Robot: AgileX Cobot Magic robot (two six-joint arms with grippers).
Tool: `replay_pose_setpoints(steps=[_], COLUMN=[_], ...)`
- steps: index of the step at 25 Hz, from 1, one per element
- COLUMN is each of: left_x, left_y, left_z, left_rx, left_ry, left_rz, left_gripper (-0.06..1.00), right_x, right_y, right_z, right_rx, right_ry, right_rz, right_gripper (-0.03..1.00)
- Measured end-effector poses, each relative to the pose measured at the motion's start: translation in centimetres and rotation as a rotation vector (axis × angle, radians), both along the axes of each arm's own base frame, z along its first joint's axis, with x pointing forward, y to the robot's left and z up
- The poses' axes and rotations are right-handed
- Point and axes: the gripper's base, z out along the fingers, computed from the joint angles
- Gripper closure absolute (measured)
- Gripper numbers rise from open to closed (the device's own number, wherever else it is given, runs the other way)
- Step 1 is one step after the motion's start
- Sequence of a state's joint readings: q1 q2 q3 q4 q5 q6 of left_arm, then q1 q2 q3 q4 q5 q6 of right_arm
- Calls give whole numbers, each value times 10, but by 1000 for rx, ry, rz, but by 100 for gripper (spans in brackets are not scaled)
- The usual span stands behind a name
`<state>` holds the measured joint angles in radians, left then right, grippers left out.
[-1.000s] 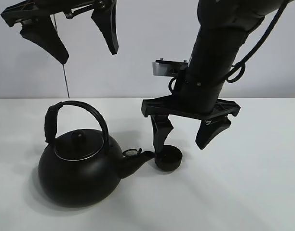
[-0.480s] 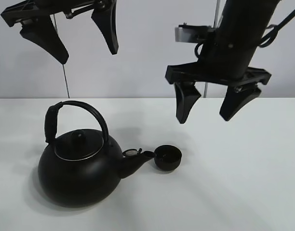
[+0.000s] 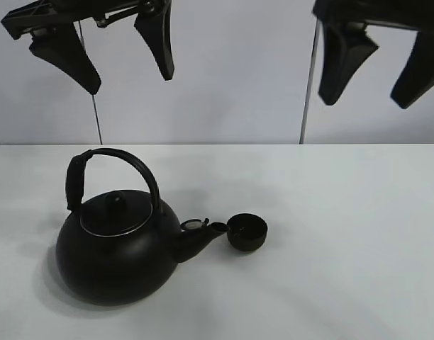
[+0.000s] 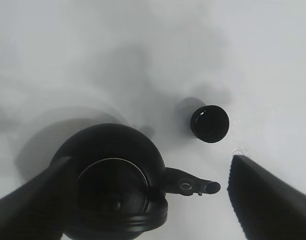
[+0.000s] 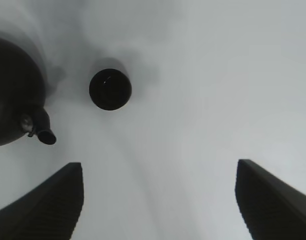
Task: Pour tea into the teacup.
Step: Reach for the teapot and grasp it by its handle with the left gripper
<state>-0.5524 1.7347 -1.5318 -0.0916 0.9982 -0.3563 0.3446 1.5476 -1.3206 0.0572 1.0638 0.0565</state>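
Observation:
The small black teacup (image 3: 247, 231) stands on the white table just right of the kettle's spout; it also shows in the left wrist view (image 4: 209, 123) and the right wrist view (image 5: 110, 89). The big black kettle (image 3: 118, 244) with an arched handle stands at the left, spout toward the cup; it shows in the left wrist view (image 4: 113, 182) too. My left gripper (image 3: 128, 74) hangs open and empty high above the kettle. My right gripper (image 3: 369, 88) is open and empty, high above the table to the right of the cup.
The white table (image 3: 345, 269) stretches around both objects under a pale wall. Two thin vertical rods (image 3: 307, 85) stand at the back.
My right gripper has let go of the teacup and risen up and to the right, well clear of it. The cup stays by the spout. The left arm has not moved.

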Motion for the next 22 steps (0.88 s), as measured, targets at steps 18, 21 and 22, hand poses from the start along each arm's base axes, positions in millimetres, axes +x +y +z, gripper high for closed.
replay_pose_setpoints(steps=[18,21,22], left_x=[0,0,0], left_y=[0,0,0], left_z=[0,0,0], left_rx=[0,0,0], left_ry=[-1,-1,-1], left_rz=[0,0,0], left_gripper=[35,35,35], right_x=[-14,-14,-14], right_y=[-99,-99,-99], right_z=[29,29,29], right_rx=[5,8,9], right_ry=[28,28,29], right_rz=[-278,-279,-278], right_gripper=[40,40,40])
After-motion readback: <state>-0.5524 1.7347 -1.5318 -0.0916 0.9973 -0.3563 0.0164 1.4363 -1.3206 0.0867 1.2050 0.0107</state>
